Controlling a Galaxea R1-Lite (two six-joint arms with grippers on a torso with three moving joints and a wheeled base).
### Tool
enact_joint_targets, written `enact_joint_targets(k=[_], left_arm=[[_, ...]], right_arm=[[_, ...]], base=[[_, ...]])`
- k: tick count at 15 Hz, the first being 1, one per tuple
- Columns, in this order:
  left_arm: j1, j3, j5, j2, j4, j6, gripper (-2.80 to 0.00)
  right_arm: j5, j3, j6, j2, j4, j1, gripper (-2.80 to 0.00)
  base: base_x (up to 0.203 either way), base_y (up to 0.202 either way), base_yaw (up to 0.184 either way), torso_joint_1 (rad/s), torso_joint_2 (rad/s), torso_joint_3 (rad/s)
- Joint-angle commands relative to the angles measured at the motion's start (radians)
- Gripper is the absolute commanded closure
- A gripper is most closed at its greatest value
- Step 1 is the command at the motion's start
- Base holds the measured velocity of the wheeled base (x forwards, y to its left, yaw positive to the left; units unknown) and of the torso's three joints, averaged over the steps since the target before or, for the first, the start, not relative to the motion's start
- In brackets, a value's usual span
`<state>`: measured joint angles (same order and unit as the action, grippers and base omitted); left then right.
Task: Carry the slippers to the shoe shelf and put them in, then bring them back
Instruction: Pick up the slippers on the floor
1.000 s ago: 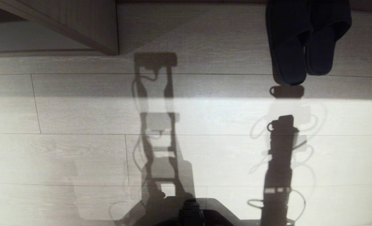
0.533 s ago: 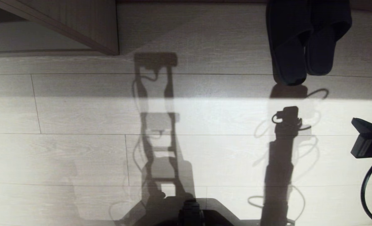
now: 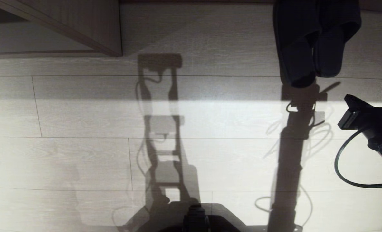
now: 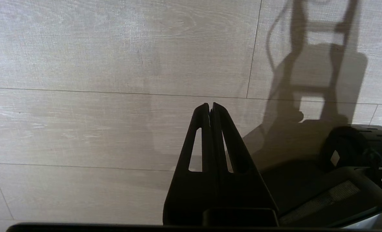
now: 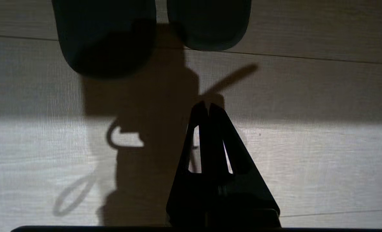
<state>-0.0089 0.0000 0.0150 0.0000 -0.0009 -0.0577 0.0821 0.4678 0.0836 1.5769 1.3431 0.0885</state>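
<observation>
A: Where are the slippers [image 3: 313, 42]?
B: Side by side on the wooden floor [image 3: 81, 122] at its far right edge, heels toward the robot, touching each other.
A: And the right gripper [image 5: 207, 108]?
B: Above the floor just short of the heels, touching neither, fingers pressed together, nothing between them.
A: The left gripper [image 4: 210, 108]?
B: Over bare boards beside the robot's base [image 4: 355, 167], fingers together too.
A: Anything else?
B: A wood-grain cabinet [image 3: 65, 29] at the far left corner.
</observation>
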Motion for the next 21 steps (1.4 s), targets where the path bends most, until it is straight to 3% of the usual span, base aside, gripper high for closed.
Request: enact_joint_targets(k=[1, 4, 5, 13, 21], left_arm=[[0.000, 0.000, 0.000, 0.000, -0.001, -0.001, 0.00], [0.000, 0.000, 0.000, 0.000, -0.001, -0.001, 0.00], [0.000, 0.000, 0.000, 0.000, -0.001, -0.001, 0.00], [0.000, 0.000, 0.000, 0.000, -0.001, -0.001, 0.00], [0.000, 0.000, -0.001, 0.000, -0.001, -0.001, 0.00]], right_arm=[[0.000, 0.066, -0.016, 0.055, 0.008, 0.000, 0.00], [-0.001, 0.157, -0.028, 0.114, 0.012, -0.002, 0.00], [-0.003, 0.183, -0.028, 0.120, 0.013, -0.002, -2.80], [-0.054, 0.236, -0.027, 0.097, 0.015, -0.024, -2.80], [-0.053, 0.414, -0.039, 0.203, 0.008, -0.026, -2.80]], base=[[0.000, 0.000, 0.000, 0.000, 0.00, 0.000], [0.000, 0.000, 0.000, 0.000, 0.00, 0.000], [0.000, 0.000, 0.000, 0.000, 0.00, 0.000], [0.000, 0.000, 0.000, 0.000, 0.00, 0.000], [0.000, 0.000, 0.000, 0.000, 0.00, 0.000]])
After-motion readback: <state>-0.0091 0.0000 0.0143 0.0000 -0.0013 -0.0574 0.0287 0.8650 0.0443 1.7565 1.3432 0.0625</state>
